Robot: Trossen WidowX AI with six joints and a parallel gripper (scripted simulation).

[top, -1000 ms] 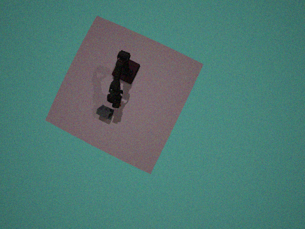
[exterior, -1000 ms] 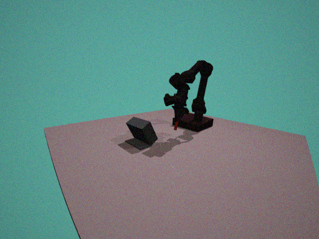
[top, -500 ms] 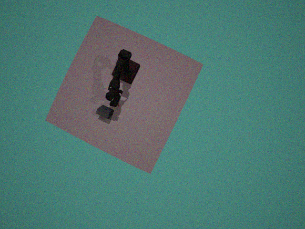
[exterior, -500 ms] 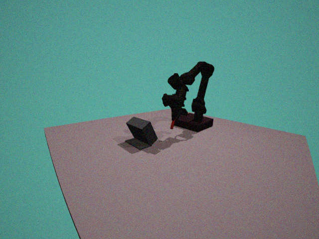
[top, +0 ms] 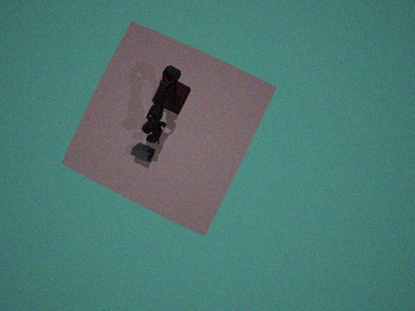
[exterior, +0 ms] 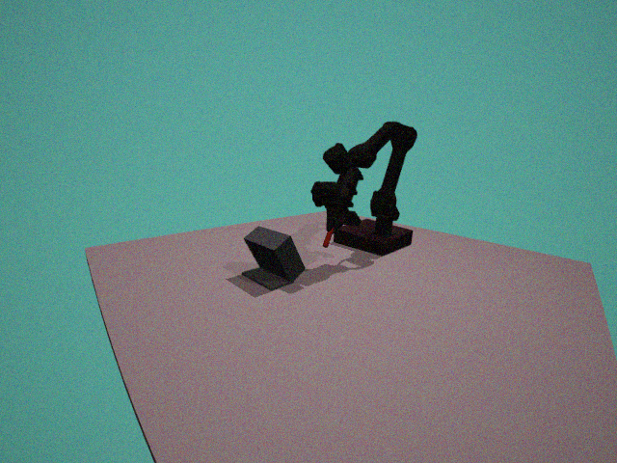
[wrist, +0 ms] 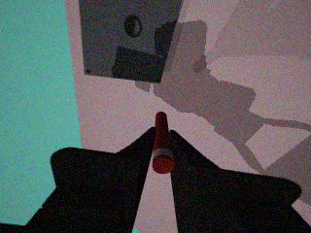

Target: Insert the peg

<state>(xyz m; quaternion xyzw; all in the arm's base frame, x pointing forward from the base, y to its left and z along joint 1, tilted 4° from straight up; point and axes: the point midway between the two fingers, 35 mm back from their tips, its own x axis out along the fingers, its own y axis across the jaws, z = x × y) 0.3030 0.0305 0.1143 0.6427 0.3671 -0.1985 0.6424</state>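
Observation:
A red round peg (top: 158,142) (exterior: 328,237) (wrist: 161,138) with a grey band near its top end is held between the fingers of my gripper (wrist: 161,132). The gripper is shut on it. In the exterior view the peg is tilted, its lower end toward the panel and off the table. The dark grey sloped panel (top: 142,151) (exterior: 275,257) (wrist: 104,36) stands in front of the robot, apart from the peg. Its round hole (wrist: 132,26) shows in the wrist view, beyond the peg's far end and to the left. The hole is hidden in the top and exterior views.
The arm's dark red base (top: 181,93) (exterior: 363,241) stands behind the gripper on the pinkish table (top: 207,150) (exterior: 373,348) (wrist: 109,112). Shadows of the arm fall on the table and on the lower part of the panel's face. The table's edge (wrist: 75,92) shows at the left in the wrist view.

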